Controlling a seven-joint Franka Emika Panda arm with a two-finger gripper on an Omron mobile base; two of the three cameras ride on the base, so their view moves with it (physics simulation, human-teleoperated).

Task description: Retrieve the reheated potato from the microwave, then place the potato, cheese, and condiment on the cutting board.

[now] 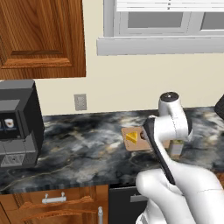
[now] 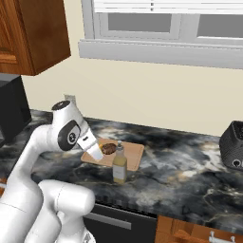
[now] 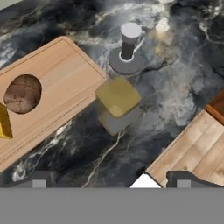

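Note:
The cutting board (image 2: 134,154) lies on the dark marbled counter, and the potato (image 2: 108,148) rests on it. The cheese (image 1: 132,138) sits on the same board (image 1: 131,145). From the hand view, the potato (image 3: 22,93) is on the board (image 3: 65,83) and the cheese (image 3: 3,122) is cut off at the left edge. The condiment (image 2: 119,166) stands upright on the counter just off the board's near edge; its olive body (image 3: 118,98) is close below the hand. My gripper (image 2: 97,154) hovers over the board's near corner beside the bottle, open, fingertips (image 3: 39,178) wide apart and empty. The microwave is out of view.
A dark coffee machine (image 1: 17,122) stands at the counter's left. A dark toaster (image 2: 232,144) sits at the right. The counter's front edge and the wooden floor (image 3: 197,148) lie just beside the bottle. A window sill (image 2: 161,52) runs along the wall above.

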